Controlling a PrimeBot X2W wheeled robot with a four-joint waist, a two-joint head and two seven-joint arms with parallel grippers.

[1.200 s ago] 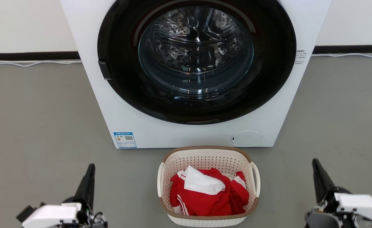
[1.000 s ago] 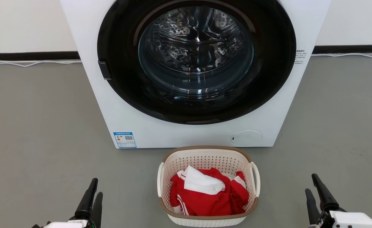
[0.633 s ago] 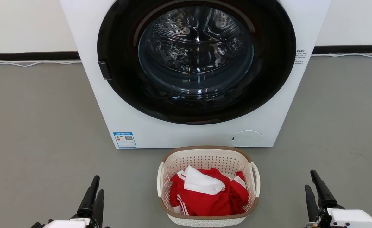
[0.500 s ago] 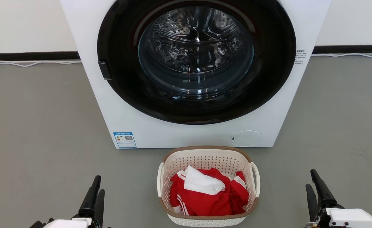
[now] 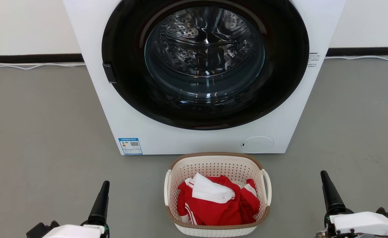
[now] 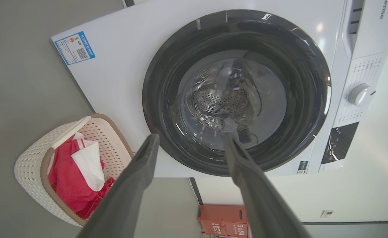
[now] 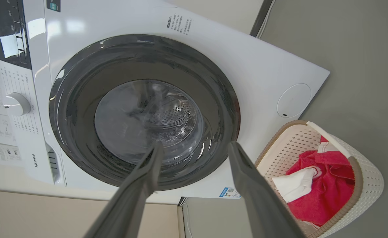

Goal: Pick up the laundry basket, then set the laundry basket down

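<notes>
Perforations cover the cream-white walls of the laundry basket (image 5: 213, 167), which stands on the grey floor (image 5: 42, 132) just in front of the washing machine (image 5: 194, 140), close to its lower right half. A brown woven-look rim (image 5: 213, 154) runs round its top, and a white loop handle (image 5: 167, 186) sits on each short side. Inside lies a crumpled red garment (image 5: 220, 208) with white stripes, and a folded white cloth (image 5: 210, 191) rests on top of it. Nothing touches the basket.

The left end effector (image 6: 190, 140) is released: in the left wrist view its two dark fingers stand well apart with nothing between them, pointing toward the machine's door, while the basket (image 6: 32, 172) lies off to that view's lower left. The right end effector (image 7: 195, 147) is likewise spread wide and holds nothing; the basket (image 7: 369, 178) shows at the lower right of its view. In the head view each one rises from the bottom edge, one on either side of the basket and well apart from it.

The machine's round dark door (image 5: 203, 62) is closed, with the steel drum visible through the glass. A blue label (image 5: 130, 146) sits at the lower left of the front and a round cap (image 5: 257, 144) at the lower right. A white cable (image 5: 32, 66) runs along the foot of the wall behind.
</notes>
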